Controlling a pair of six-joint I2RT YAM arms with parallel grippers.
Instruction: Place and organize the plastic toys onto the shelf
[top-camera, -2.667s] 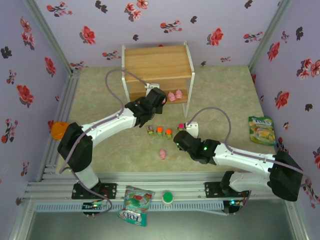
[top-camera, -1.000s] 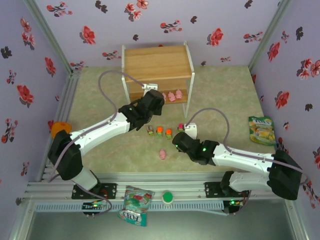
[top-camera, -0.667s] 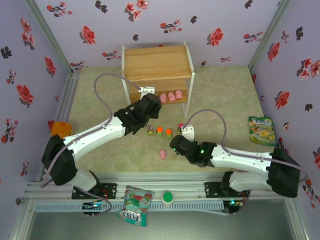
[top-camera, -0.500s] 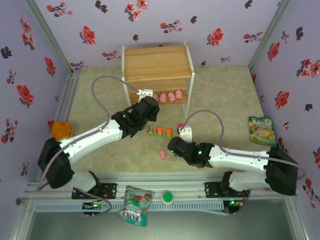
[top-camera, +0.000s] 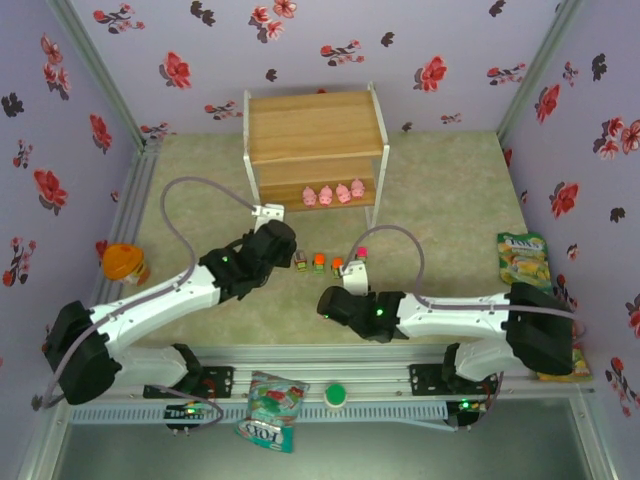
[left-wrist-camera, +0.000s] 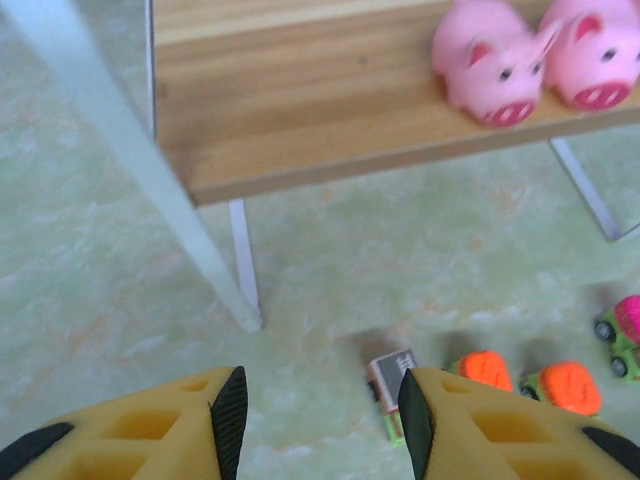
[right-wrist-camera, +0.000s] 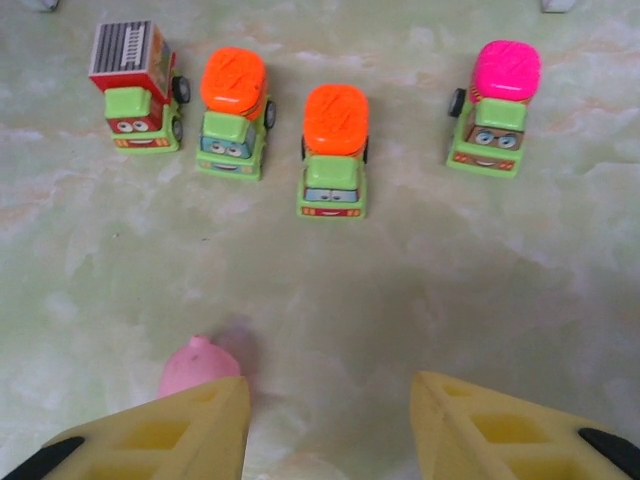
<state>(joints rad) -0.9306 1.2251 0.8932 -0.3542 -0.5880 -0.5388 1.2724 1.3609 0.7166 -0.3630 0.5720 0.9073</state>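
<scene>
**Both pincers part-open and empty, a stray pig at the right one's fingertip**

Our right pincer hangs low over the pale green marbled surface. Its yellow fingers stand moderately apart with nothing gripped between them. A tiny pink plastic pig figure lies on the surface at the tip of the finger on the left of the wrist view. It is half hidden behind that finger rather than sitting in the gap.

Beyond this pincer we see a row of four small green-bodied plastic toy cars. They are a red-topped car, an orange-topped car, a second orange-topped car and, set a little apart, a pink-topped car.

Our left pincer is likewise partly open and holds nothing. It is well above the surface, near the thin white front leg of the two-tier wooden shelf. In its wrist view the red-topped car appears through the gap between the fingers, farther ahead on the surface and clear of both.

Further out, the shelf's lower board carries a row of four pink plastic pigs, seen from above. The cars stand on the surface just in front of the shelf.
</scene>
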